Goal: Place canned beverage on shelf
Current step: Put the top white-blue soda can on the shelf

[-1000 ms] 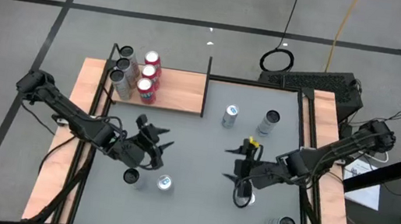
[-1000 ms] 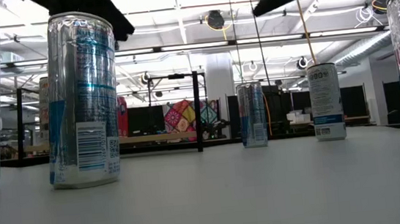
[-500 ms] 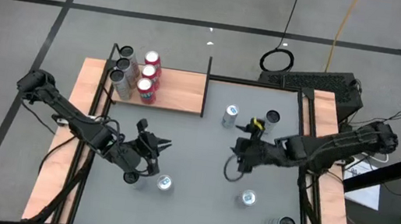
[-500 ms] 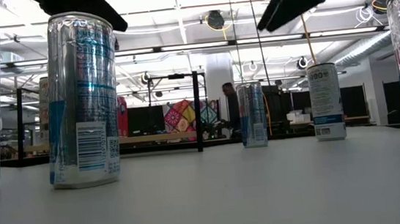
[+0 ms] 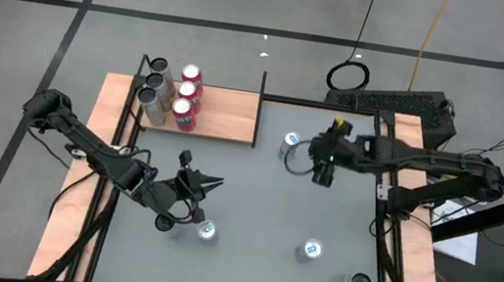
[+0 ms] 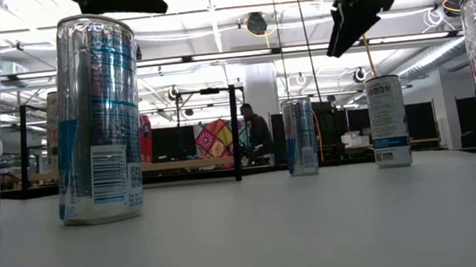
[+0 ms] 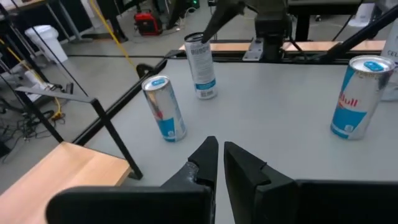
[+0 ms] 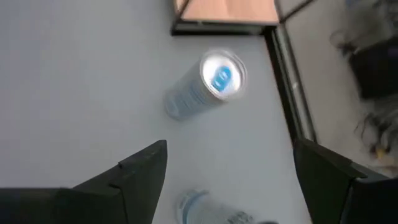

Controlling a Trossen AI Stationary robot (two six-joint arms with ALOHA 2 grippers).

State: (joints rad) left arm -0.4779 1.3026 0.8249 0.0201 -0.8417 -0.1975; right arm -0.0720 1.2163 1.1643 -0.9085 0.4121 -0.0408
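Cans [image 5: 170,95], round shiny metal, stand packed at the flat wooden shelf's [image 5: 226,116] left end, at the table's [image 5: 252,210] far left corner. Left gripper [image 5: 209,184] is pinched shut, empty. Right gripper [image 5: 322,175] gapes wide, empty, between two silver cans [image 5: 290,144] near the table's far edge.

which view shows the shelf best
The high view: the whole shelf shows from above, six cans at its left end. The low view sees it edge-on, far off; each wrist view catches only a corner.
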